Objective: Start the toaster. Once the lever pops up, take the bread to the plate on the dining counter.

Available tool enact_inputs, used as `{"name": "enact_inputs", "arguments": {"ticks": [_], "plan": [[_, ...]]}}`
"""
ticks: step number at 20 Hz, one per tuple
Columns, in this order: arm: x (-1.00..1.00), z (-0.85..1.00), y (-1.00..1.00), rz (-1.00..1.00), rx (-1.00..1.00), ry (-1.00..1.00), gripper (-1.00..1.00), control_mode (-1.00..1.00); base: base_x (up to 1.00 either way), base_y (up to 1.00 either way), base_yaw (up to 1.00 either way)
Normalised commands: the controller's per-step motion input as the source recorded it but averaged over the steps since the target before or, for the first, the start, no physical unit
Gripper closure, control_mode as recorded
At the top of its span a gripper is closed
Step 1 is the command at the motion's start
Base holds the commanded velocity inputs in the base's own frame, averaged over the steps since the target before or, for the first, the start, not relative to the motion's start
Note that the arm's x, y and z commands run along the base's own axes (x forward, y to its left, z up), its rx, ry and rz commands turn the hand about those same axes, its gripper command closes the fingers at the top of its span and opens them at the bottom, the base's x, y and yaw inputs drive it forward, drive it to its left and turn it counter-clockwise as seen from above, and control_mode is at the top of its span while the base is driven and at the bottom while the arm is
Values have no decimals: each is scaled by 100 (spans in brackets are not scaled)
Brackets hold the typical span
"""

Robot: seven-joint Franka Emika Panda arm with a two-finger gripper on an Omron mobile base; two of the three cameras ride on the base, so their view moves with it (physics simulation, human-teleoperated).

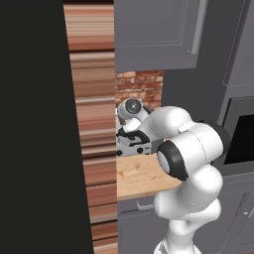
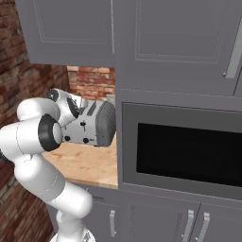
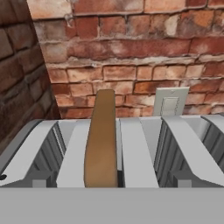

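Note:
The silver toaster (image 2: 94,125) stands on a wooden counter top (image 2: 90,165) in a brick-backed nook, with black knobs on its front. In the hand view I look down along its top slots (image 3: 140,148). The bread (image 3: 101,140), a brown slice seen edge-on, stands upright in the second slot from the left and sticks out above it. My gripper (image 2: 81,108) hovers at the toaster's top, open, with nothing between its fingers. My own arm hides most of the toaster (image 1: 130,144) in the left base view. The plate and the dining counter are out of view.
A built-in black microwave (image 2: 189,151) sits right of the toaster. Grey upper cabinets (image 2: 71,33) hang low over the nook. Brick wall (image 3: 131,52) with a white switch plate (image 3: 169,103) runs behind, and a brick side wall (image 3: 22,78) closes the left.

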Motion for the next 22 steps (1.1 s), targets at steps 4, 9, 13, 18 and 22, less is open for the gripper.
{"name": "enact_inputs", "arguments": {"ticks": [4,9,13,18,22], "plan": [[0,0,0,0,0,0,-100,-100,0,0,0],[0,0,0,0,0,0,100,-100,0,0,0],[0,0,0,0,0,0,100,-100,0,0,0],[0,0,0,0,0,0,100,-100,0,0,0],[0,0,0,0,0,0,100,-100,0,0,0]]}}
